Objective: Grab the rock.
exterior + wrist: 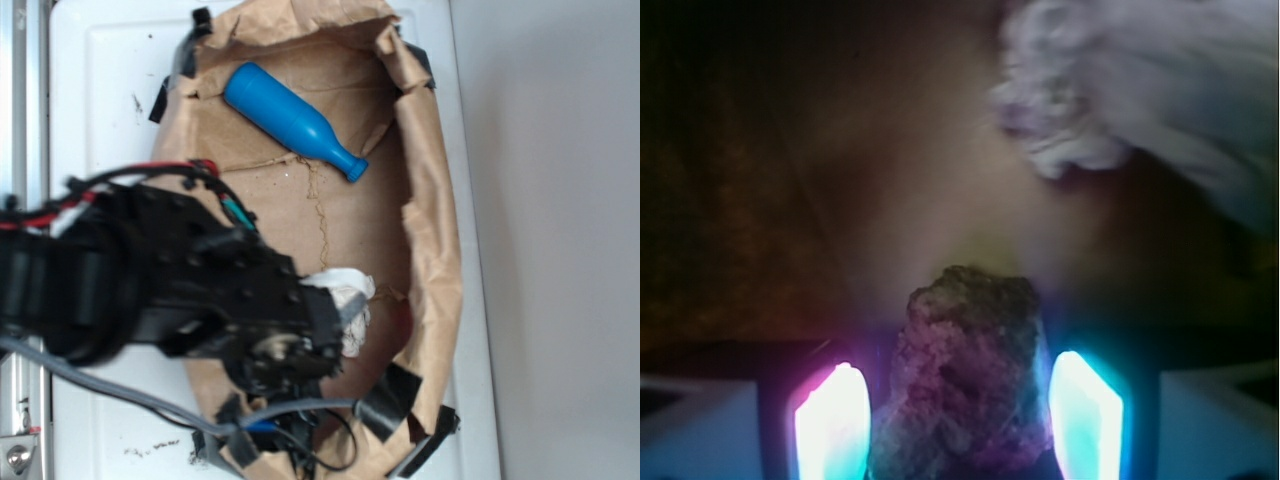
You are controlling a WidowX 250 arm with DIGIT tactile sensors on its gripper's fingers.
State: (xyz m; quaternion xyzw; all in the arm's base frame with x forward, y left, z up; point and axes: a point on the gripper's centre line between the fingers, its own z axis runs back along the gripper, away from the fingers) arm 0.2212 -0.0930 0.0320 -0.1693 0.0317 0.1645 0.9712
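In the wrist view we see the gripper [958, 415] with the rock [970, 380] between its two glowing fingers [832, 425], jaws close on both sides but contact unclear, white wad [1140, 90] beyond it, all over crumpled brown paper [350, 200] taped onto a white table [110, 90], blue bottle [292, 120] well apart.

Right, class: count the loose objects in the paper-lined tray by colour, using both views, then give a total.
Blue: 1, the bottle
White: 1, the crumpled wad
Dark brown: 1, the rock, seen only in the wrist view, between the gripper fingers
Total: 3
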